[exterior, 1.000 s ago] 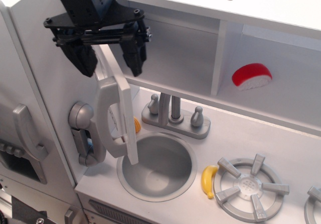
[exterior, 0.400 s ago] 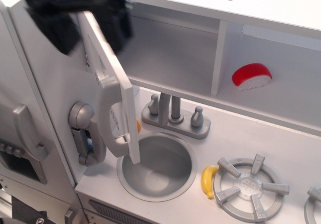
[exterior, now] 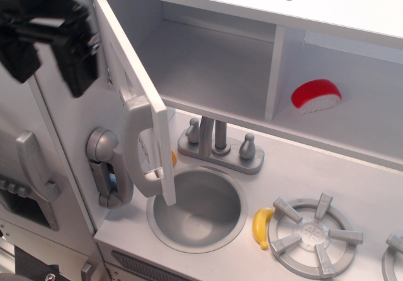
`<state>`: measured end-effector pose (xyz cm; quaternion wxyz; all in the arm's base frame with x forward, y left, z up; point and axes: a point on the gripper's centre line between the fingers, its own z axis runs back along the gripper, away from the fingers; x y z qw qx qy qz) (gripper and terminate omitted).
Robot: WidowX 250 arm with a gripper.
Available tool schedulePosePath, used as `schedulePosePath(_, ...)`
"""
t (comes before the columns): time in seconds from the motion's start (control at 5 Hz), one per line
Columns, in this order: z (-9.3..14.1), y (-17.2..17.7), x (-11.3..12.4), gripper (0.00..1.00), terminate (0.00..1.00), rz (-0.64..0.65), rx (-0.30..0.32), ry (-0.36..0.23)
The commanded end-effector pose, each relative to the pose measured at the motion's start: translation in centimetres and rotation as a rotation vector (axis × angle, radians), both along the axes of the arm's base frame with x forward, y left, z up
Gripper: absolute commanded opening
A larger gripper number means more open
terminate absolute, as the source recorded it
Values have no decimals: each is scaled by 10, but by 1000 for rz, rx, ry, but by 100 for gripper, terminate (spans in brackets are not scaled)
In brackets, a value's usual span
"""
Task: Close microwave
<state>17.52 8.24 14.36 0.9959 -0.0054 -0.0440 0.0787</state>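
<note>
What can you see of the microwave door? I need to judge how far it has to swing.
The microwave door is a flat white panel, wood by its look, with a clear window and a big grey D-shaped handle on its outer face. It stands wide open, hinged at the cubby's left edge, swung out over the sink, nearly edge-on to the camera. Nothing touches it: the gripper, blurred, hangs to its left, apart from it. The cubby behind looks empty.
</note>
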Motion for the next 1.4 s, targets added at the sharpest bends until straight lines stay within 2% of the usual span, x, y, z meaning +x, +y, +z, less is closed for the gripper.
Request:
schedulePosePath(0.0, -30, 16, 11, 100, 0, 60, 97, -58)
schedulePosePath(0.2, -42, 2, 25, 100, 0, 96, 107, -51)
schedulePosePath(0.4, -48, -22, 37, 100, 0, 106, 82, -64)
schedulePosePath(0.8, -56, -47, 77, 100, 0, 149, 46, -126)
schedulePosePath(1.2, -41, -54, 110, 100, 0, 192, -35, -248)
